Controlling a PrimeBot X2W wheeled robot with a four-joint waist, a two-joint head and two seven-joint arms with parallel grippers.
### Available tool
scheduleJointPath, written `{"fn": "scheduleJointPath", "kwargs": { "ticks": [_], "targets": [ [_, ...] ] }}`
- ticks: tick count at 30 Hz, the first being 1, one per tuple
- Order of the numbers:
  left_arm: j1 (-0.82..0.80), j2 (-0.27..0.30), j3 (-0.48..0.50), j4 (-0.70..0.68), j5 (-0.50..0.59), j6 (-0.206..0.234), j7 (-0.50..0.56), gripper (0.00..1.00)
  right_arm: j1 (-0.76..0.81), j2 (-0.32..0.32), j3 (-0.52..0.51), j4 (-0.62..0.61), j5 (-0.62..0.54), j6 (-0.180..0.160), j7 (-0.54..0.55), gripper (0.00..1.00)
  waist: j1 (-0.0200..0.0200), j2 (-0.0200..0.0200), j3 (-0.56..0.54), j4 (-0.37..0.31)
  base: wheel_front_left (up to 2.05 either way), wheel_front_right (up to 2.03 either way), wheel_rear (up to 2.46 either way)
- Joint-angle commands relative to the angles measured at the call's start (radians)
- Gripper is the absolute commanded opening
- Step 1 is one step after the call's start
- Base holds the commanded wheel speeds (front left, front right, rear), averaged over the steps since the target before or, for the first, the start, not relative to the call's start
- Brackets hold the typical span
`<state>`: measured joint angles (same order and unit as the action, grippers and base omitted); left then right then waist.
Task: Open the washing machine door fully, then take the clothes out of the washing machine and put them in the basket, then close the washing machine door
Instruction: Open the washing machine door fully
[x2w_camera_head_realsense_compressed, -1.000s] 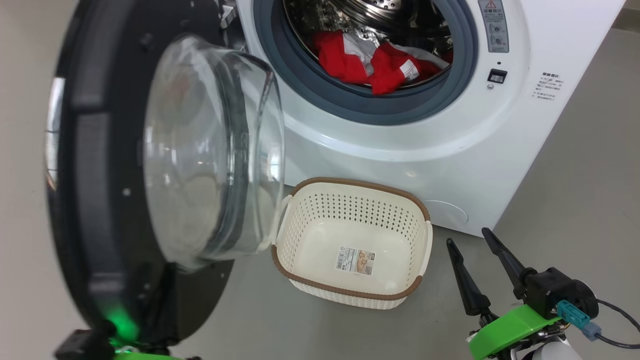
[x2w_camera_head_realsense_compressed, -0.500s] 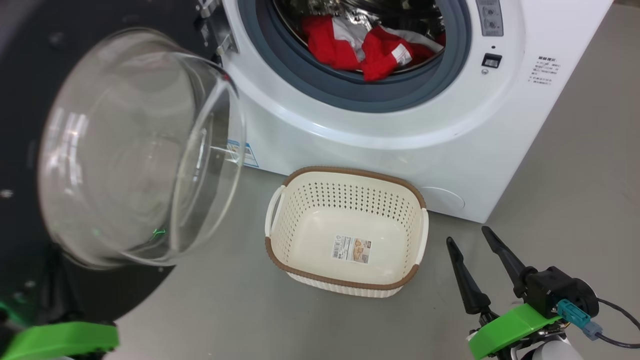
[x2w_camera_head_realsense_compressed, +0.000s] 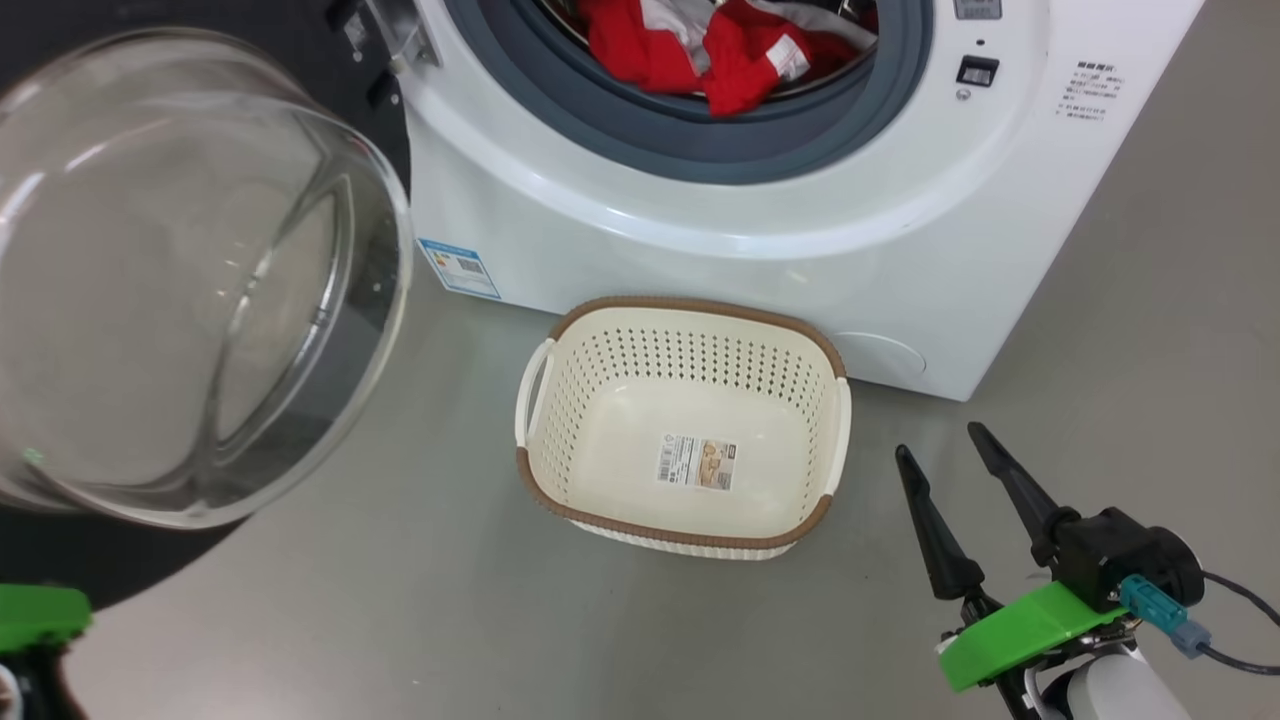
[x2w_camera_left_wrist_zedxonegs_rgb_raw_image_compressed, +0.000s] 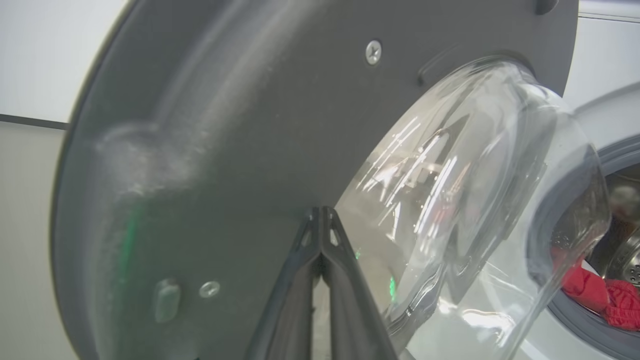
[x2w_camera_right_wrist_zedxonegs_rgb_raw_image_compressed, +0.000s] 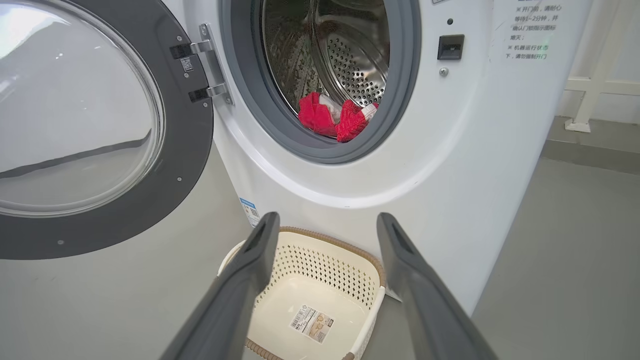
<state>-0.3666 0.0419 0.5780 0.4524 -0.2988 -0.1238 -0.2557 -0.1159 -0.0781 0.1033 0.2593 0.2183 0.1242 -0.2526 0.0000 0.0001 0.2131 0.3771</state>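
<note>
The washing machine (x2w_camera_head_realsense_compressed: 750, 240) stands with its door (x2w_camera_head_realsense_compressed: 180, 280) swung wide to the left, the glass bowl facing me. Red and white clothes (x2w_camera_head_realsense_compressed: 700, 50) lie at the drum's front lip, also seen in the right wrist view as clothes (x2w_camera_right_wrist_zedxonegs_rgb_raw_image_compressed: 330, 117). The cream basket (x2w_camera_head_realsense_compressed: 690, 305) sits empty on the floor against the machine's front. My left gripper (x2w_camera_left_wrist_zedxonegs_rgb_raw_image_compressed: 320, 212) is shut, its tips against the door's dark inner frame (x2w_camera_left_wrist_zedxonegs_rgb_raw_image_compressed: 225, 125) beside the glass. My right gripper (x2w_camera_head_realsense_compressed: 940, 442) hangs open and empty, low to the right of the basket.
A blue sticker (x2w_camera_head_realsense_compressed: 458, 268) marks the machine's lower left front. Grey floor (x2w_camera_head_realsense_compressed: 420, 600) spreads in front of the basket and to the machine's right. A white post (x2w_camera_right_wrist_zedxonegs_rgb_raw_image_compressed: 595, 65) stands behind the machine on the right. A cable trails from my right wrist.
The door has swung further open to the left, uncovering the blue sticker, with my shut left gripper against it. The head camera has shifted. My right gripper has stayed open in place.
</note>
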Motion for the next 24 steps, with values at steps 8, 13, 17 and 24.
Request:
{"fn": "scheduleJointPath", "kwargs": {
  "ticks": [8, 13, 17, 24],
  "targets": [
    [-0.123, 0.125, 0.127, 0.078, 0.052, -0.005, -0.006, 0.0, -0.059, -0.006, 0.012, -0.029, -0.02, 0.007, -0.009, 1.0, 0.0, -0.0001, 0.055, -0.018, 0.0, 0.0, 0.0],
    [-0.173, 0.168, 0.17, 0.132, 0.076, -0.006, -0.006, 0.0, -0.068, -0.005, 0.013, -0.03, -0.027, 0.007, -0.009, 1.0, 0.0, -0.0001, 0.077, -0.025, 0.0, 0.0, 0.0],
    [-0.207, 0.189, 0.193, 0.17, 0.086, -0.007, -0.006, 0.0, -0.075, -0.003, 0.011, -0.033, -0.031, 0.007, -0.009, 1.0, 0.0, -0.0001, 0.089, -0.029, 0.0, 0.0, 0.0],
    [-0.243, 0.22, 0.203, 0.23, 0.09, -0.007, -0.006, 0.0, -0.087, 0.001, 0.012, -0.032, -0.032, 0.007, -0.009, 1.0, 0.0, -0.0001, 0.098, -0.039, 0.0, 0.0, 0.0]
  ]
}}
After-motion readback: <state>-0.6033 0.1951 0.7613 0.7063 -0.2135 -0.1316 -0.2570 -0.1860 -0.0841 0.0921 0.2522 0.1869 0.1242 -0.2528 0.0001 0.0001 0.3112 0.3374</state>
